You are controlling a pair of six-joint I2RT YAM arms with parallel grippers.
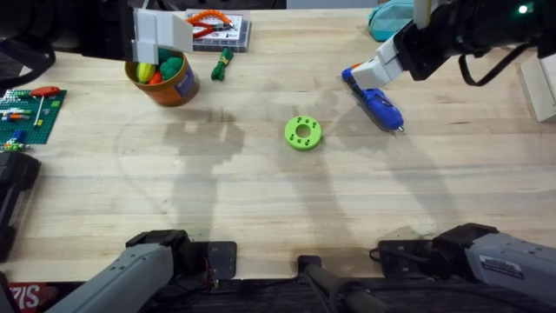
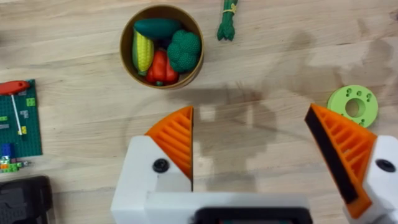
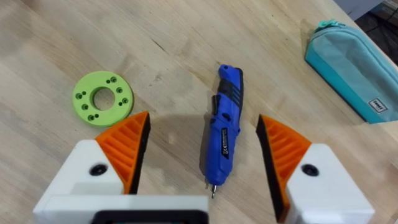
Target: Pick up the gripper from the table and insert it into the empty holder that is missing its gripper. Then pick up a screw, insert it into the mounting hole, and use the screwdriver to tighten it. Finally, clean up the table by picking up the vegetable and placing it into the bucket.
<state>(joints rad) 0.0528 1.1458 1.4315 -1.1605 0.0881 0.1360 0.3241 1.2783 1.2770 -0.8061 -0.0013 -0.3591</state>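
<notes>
The blue screwdriver point(image 1: 375, 104) lies on the wood at the right, metal tip toward the front. My right gripper point(image 1: 360, 78) hovers open over its back end. In the right wrist view the screwdriver point(image 3: 225, 124) lies between the orange pads point(image 3: 130, 146) of this gripper point(image 3: 204, 149), untouched. The green vegetable point(image 1: 222, 63) lies just right of the orange bucket point(image 1: 180, 87), which holds several toy pieces. My left gripper point(image 1: 163, 45) hangs open above the bucket point(image 2: 126, 59), with the vegetable point(image 2: 227, 22) beyond. The loose gripper, holder and screw are out of view.
A green ring point(image 1: 302, 132) with small holes sits mid-table. A teal zip pouch point(image 1: 387, 17) lies at the back right. A box with orange pliers point(image 1: 217, 30) stands behind the vegetable. A green brick plate point(image 1: 26, 113) rests at the left edge.
</notes>
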